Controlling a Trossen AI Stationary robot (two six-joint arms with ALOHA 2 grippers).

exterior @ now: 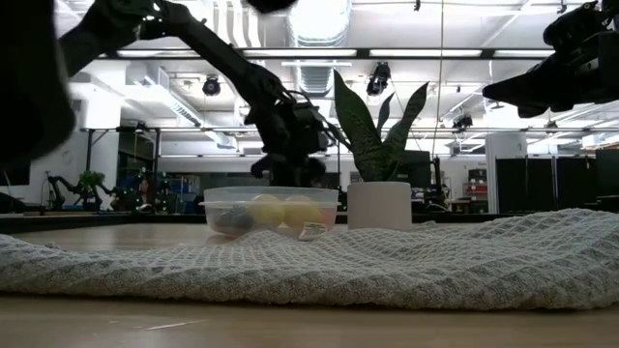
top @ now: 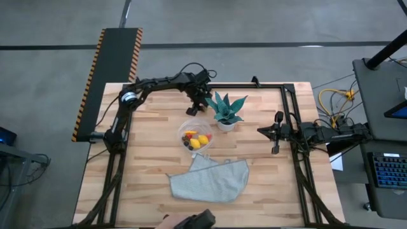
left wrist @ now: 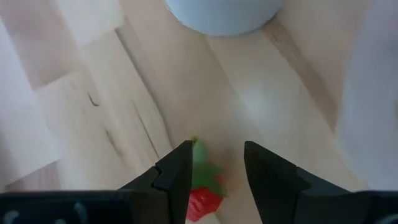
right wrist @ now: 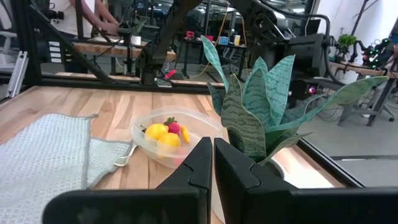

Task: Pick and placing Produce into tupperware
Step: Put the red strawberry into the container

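Observation:
The clear round tupperware [top: 183, 129] stands mid-table and holds yellow, red and dark toy fruits [top: 197, 140], also seen in the right wrist view [right wrist: 163, 134]. My left gripper [top: 198, 109] is open and points down at the table just beyond the tupperware's far rim, beside the potted plant [top: 226, 109]. In its wrist view [left wrist: 217, 149] a red strawberry-like piece with a green leaf [left wrist: 202, 190] lies on the wood between the two fingers. My right gripper [top: 259, 130] waits shut, raised to the right of the plant [right wrist: 213, 146]. My left gripper comes from above with a finger [left wrist: 177, 171] on each side of the red berry piece [left wrist: 205, 198], which lies on the table. The berry sits close against one finger, and I cannot tell whether they touch.
The teal plant's white pot [left wrist: 224, 12] stands right by the left gripper. A grey waffle cloth [top: 210, 179] lies crumpled toward the near edge. A dark object and a person's hand [top: 191, 221] show at the near edge. Bare wood lies left and right.

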